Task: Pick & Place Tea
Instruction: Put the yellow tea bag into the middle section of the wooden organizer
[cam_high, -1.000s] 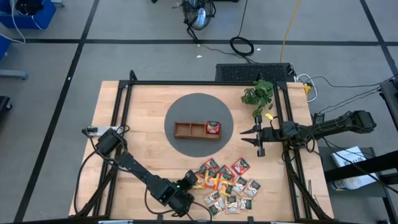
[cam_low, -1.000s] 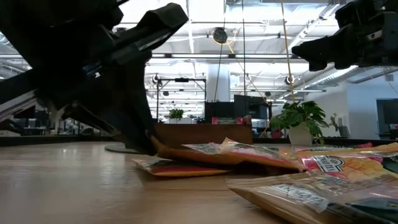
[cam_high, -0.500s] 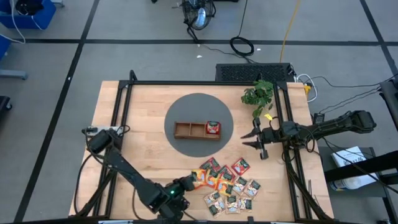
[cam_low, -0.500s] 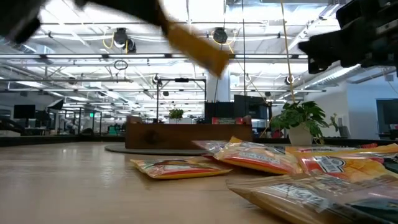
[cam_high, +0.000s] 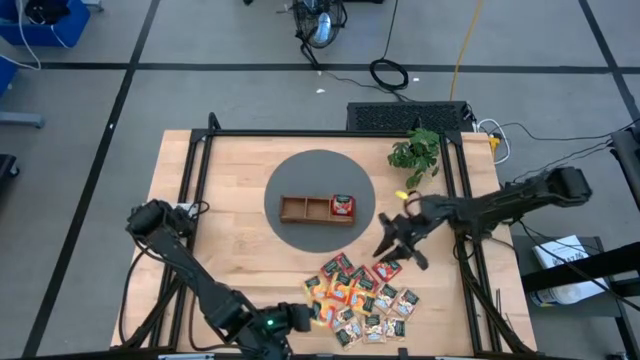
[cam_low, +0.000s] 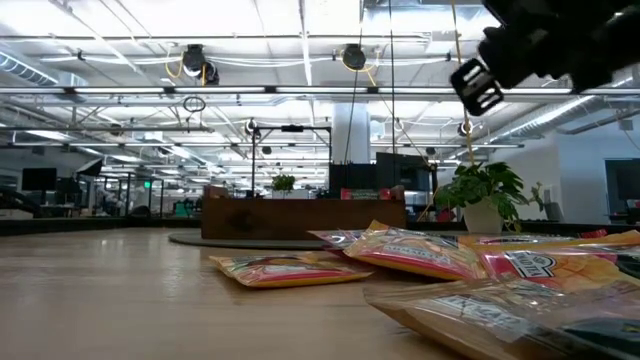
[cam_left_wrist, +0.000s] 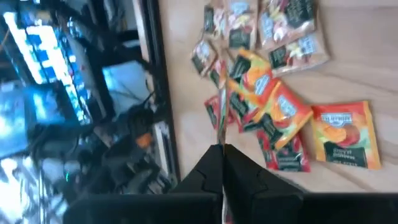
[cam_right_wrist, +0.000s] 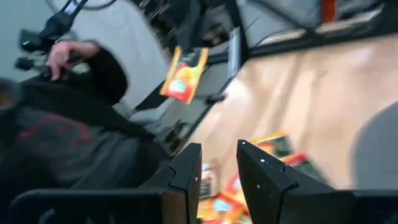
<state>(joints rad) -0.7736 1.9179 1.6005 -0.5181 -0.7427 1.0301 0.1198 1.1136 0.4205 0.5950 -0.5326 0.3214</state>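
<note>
The tabletop (cam_high: 230, 180) carries a grey round mat (cam_high: 320, 165) at its middle, and on the mat the wooden tray (cam_high: 317, 208), long axis running left to right, with one red sachet (cam_high: 343, 205) already in its right-hand compartment. The other two compartments look bare. The rest of the tea (cam_high: 365, 295) lies loose and overlapping near the front edge, toward the right front corner, red, orange and dark green packets mixed.

The right claw (cam_high: 400, 240) hangs high above the far edge of that pile, between it and the mat, its fingers apart and holding nothing. The left claw (cam_high: 300, 318) sits at the front edge, just beside the pile's left end, fingers pressed together on an orange sachet (cam_right_wrist: 183, 74) gripped edge-on.

For the left arm, the tray lies away from the front edge and slightly right, so I judge the carry runs diagonally over the pile's left end. The right claw is the nearer one to the remaining packets.
</note>
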